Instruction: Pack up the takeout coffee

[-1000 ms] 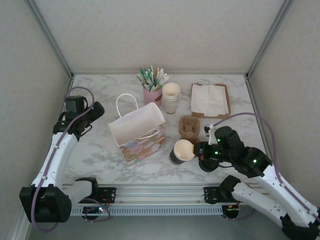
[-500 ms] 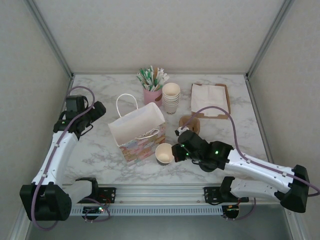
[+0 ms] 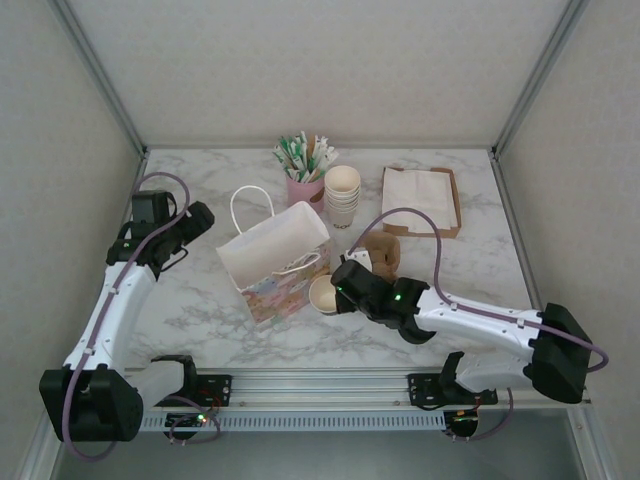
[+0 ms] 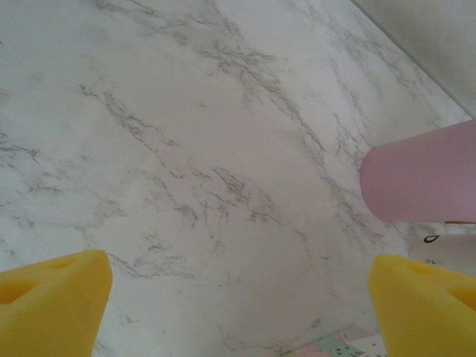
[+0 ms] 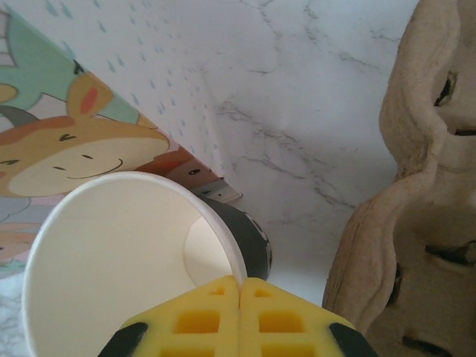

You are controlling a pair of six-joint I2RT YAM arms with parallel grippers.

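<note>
The right gripper (image 5: 239, 297) is pinching, jaws pressed together, the rim wall of the lidless dark-sleeved paper coffee cup (image 5: 111, 253) just beside the patterned paper gift bag (image 3: 275, 265) — light, thin-walled, probably crushable, so gripping the stiffer rim is looking wisest — while the left gripper (image 4: 238, 297) is holding its jaws spread

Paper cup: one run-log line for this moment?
right gripper: jaws shut on paper cup rim | paper cup: lidless, beside gift bag | left gripper: jaws open over marble table

The right gripper (image 3: 338, 289) has carried the cup (image 3: 323, 293) leftward, down beside the bag (image 3: 275, 262).
</note>
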